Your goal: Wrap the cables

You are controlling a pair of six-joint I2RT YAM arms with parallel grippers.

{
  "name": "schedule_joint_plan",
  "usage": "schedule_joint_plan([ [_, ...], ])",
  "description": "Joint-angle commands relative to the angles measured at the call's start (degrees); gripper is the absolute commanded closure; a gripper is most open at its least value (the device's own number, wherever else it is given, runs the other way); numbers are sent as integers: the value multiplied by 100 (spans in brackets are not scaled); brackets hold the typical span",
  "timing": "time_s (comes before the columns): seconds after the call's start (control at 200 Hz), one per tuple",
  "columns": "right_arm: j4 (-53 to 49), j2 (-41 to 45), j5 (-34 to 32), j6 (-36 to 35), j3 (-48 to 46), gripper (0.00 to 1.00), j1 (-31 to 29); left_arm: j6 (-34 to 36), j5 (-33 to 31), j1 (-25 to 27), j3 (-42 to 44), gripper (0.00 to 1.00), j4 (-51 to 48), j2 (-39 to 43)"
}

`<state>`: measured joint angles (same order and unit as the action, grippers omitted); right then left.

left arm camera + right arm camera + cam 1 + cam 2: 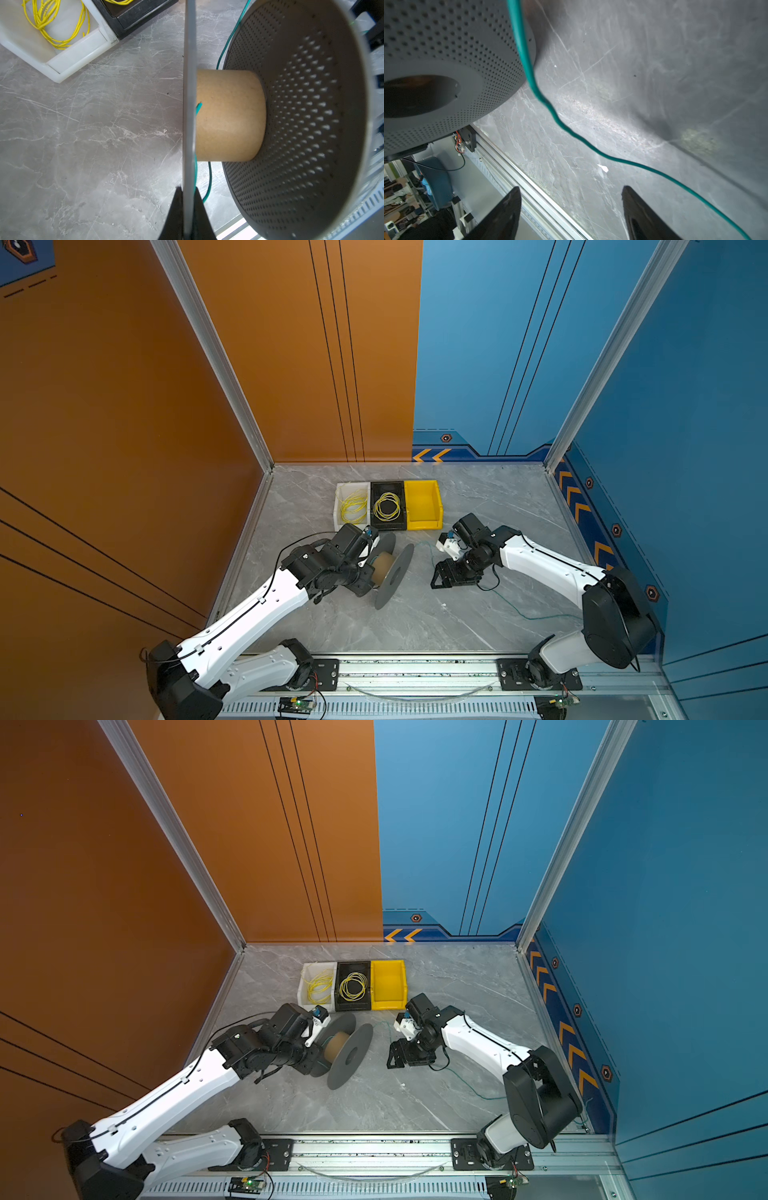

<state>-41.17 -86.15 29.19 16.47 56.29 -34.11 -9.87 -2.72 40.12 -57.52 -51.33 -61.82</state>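
Left pincer (188, 192): clamping the spool (228, 114) by its flange, closed on it.
Right pincer (571, 190): gaping wide, gripping nothing.
Wire (591, 143): trailing loose over the table (415, 626) from spool toward my right base.
Progress: core showing almost bare; nearly all winding is remaining.
Room: rail (415, 668) edging me near; open table between; bins (424, 524) crowding behind spool.

bins (338, 506) (388, 526) (422, 502) 3 | yellow coils (353, 506) (376, 508) 2 | spool (395, 572) 1 | teal wire (520, 41) 1

Long thin teal cable (521, 41), loosely snaking
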Motion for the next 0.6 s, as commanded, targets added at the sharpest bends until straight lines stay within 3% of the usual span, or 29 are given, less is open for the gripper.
schedule_joint_plan([
  [0.0, 259, 49, -592, -305, -78, 23, -227, 63, 175, -52, -111, 100, 137, 57],
  [0.255, 623, -30, -677, -206, -461, 39, -335, 20, 150, -92, -111, 100, 127, 56],
  [0.365, 602, -112, -605, -46, -524, 60, -311, 2, 158, -134, -112, 100, 132, 58],
  [0.515, 657, -24, -646, 93, -583, 100, -362, -6, 175, -165, -104, 100, 132, 72],
  [0.596, 421, 107, -716, 167, -328, 100, -245, -23, 140, -169, -111, 100, 117, 113],
])
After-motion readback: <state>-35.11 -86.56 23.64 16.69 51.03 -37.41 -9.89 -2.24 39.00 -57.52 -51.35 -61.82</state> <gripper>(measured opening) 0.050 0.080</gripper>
